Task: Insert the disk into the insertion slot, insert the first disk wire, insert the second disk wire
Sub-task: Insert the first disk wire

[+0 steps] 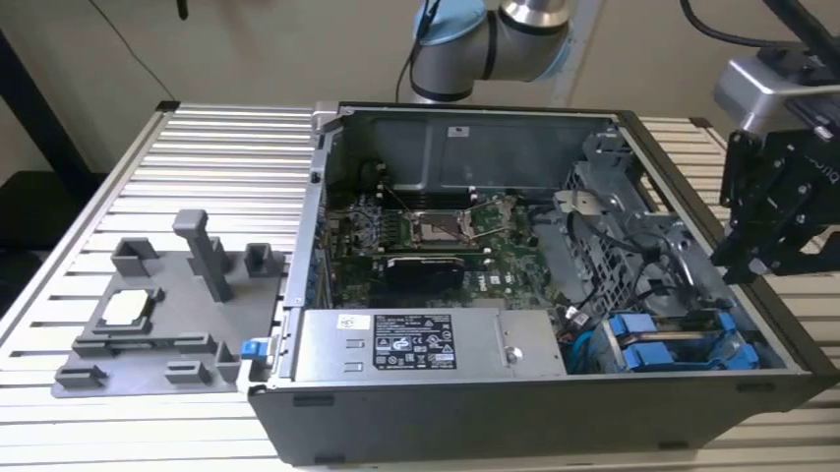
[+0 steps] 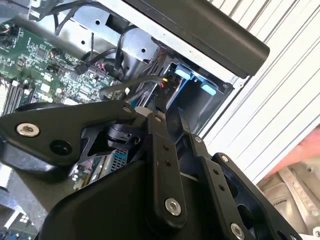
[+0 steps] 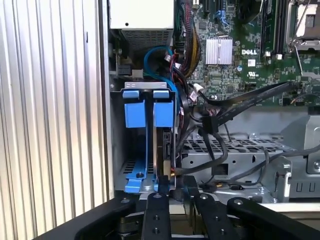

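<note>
The flat hard drive clipped in its bright blue plastic frame (image 3: 161, 112) stands on edge inside the narrow bay of the grey sheet-metal drive cage (image 3: 142, 86), in the corner of the open black computer case (image 1: 525, 413) at the exterior view's right. Its blue tab shows at the bay's mouth and its dark edge runs down behind the tab, while the label face is hidden. A second blue frame (image 3: 131, 107) stands just beside it in the same cage. A bundle of black cables (image 3: 215, 125) crosses the case next to the cage. A blue cable (image 3: 146, 61) loops between the cage and the silver labelled power-supply box (image 1: 407, 344). The black gripper (image 1: 749, 261) hangs over the case's wall just above the cage; it is narrowly open and holding nothing. Deeper in the case lies the green motherboard (image 1: 434, 236). The case rests on a table of ribbed aluminium slats (image 1: 197, 167). Beside the case, at the exterior view's left, lies a grey moulded fixture tray (image 1: 157, 315). Behind the case rise the arm's grey and pale-blue joints (image 1: 486, 44) and a plain beige wall (image 1: 263, 49).
</note>
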You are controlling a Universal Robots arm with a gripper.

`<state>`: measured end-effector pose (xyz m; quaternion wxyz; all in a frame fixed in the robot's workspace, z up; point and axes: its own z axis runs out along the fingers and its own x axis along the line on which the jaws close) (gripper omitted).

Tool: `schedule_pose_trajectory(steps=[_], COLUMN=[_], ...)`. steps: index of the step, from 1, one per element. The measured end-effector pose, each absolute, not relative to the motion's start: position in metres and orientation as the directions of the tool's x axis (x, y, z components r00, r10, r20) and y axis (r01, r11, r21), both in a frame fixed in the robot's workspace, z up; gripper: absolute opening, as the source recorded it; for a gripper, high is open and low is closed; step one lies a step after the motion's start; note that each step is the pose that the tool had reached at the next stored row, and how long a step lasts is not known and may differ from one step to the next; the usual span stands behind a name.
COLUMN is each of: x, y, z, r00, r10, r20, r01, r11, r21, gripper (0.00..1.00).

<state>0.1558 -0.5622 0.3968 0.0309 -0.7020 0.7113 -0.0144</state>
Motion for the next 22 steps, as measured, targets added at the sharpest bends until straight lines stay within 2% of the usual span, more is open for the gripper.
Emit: schedule_pose_trajectory(steps=[8, 14, 22], x=[0.156, 0.153, 0.123], y=[-0.561, -0.543, -0.536], z=[0.407, 0.407, 0.406], r00=[-0.012, -0.013, -0.012], r10=[-1.000, -1.000, -1.000], r20=[-0.022, -0.021, -0.021], r01=[-0.998, -0.998, -0.995], r11=[0.014, 0.014, 0.014], r21=[-0.064, -0.064, -0.096], gripper=[0.27, 0.27, 0.27])
